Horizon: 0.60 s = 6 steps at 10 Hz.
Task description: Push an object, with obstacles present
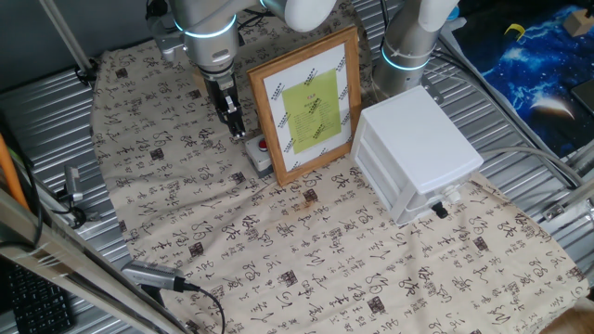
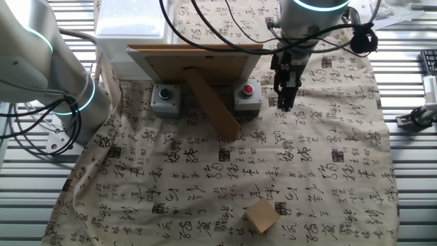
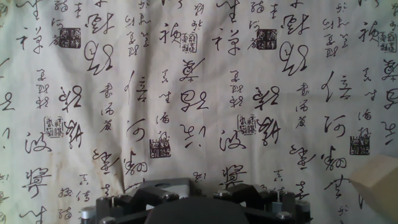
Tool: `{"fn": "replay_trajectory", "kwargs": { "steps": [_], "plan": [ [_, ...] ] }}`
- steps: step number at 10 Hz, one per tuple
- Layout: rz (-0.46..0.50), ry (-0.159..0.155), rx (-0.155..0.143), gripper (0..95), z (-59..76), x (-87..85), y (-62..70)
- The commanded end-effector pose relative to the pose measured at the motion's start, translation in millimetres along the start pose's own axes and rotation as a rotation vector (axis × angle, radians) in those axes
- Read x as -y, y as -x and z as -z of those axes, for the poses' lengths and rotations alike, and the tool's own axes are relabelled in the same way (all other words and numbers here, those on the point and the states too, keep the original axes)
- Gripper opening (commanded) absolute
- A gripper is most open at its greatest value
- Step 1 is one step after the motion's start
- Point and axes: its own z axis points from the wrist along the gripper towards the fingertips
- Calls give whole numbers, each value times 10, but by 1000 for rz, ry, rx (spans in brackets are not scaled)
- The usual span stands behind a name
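Basically, your claw [image 2: 285, 102] looks closed and empty near the red-button box [image 2: 247, 95]; the wooden block [image 2: 261, 216] is likely light, rigid, so push a flat face low.

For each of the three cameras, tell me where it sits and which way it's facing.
One fixed view: high, facing the picture frame front and white drawer unit; arm and pincer show.
Other fixed view: opposite side, facing the frame's back; pincer and wooden block show.
Hand view: looks down at cloth; pincer base, block corner.
Shared: frame, red-button box.
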Motion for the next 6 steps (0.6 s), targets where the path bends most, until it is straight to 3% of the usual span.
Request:
{"fn": "replay_trajectory", "kwargs": {
  "steps": [1, 6],
  "plan": [
    [169, 13, 74, 0, 20, -8, 0],
    [161, 15, 68, 0, 56, -26, 19]
  ]
}}
